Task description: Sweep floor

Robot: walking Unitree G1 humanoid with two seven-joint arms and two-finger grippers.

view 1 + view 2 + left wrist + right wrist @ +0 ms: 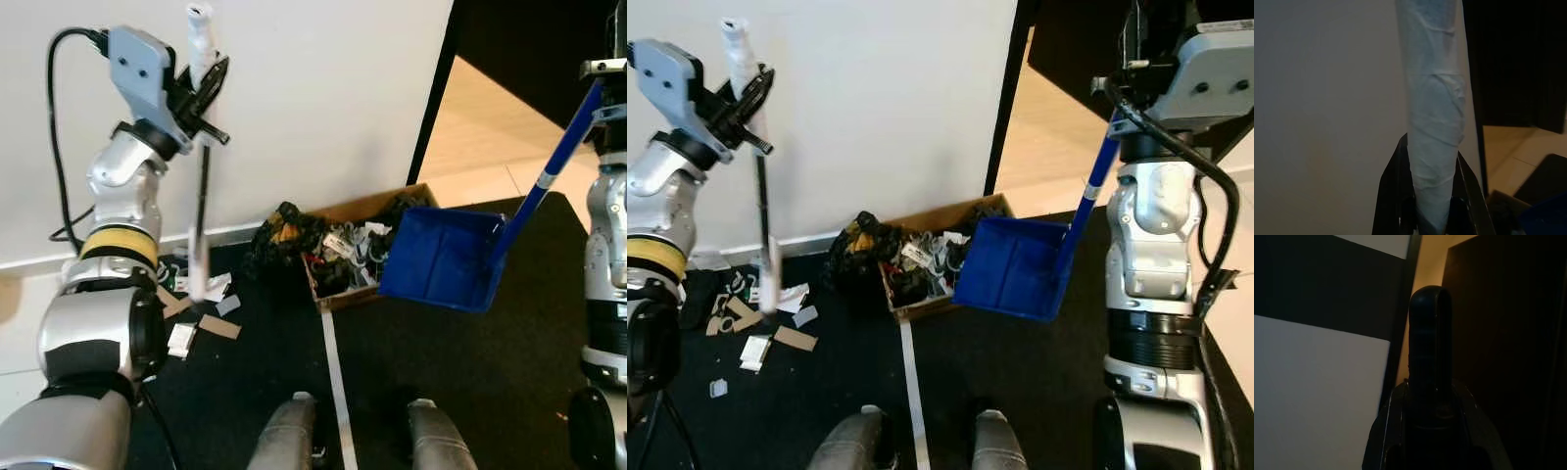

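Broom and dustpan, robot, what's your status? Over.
Left gripper shut on broom. Right gripper holds blue dustpan. Paper scraps unswept, cardboard box of trash ahead.

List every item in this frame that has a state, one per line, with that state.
left gripper: raised, shut on the broom handle
broom handle: white-wrapped top, roughly upright, lower end among the scraps
right gripper: shut on the dustpan handle
dustpan: blue, lifted, pan at the cardboard box
cardboard box: open, full of rubbish
paper and card scraps: scattered on the dark floor, unswept
black bag: crumpled beside the box
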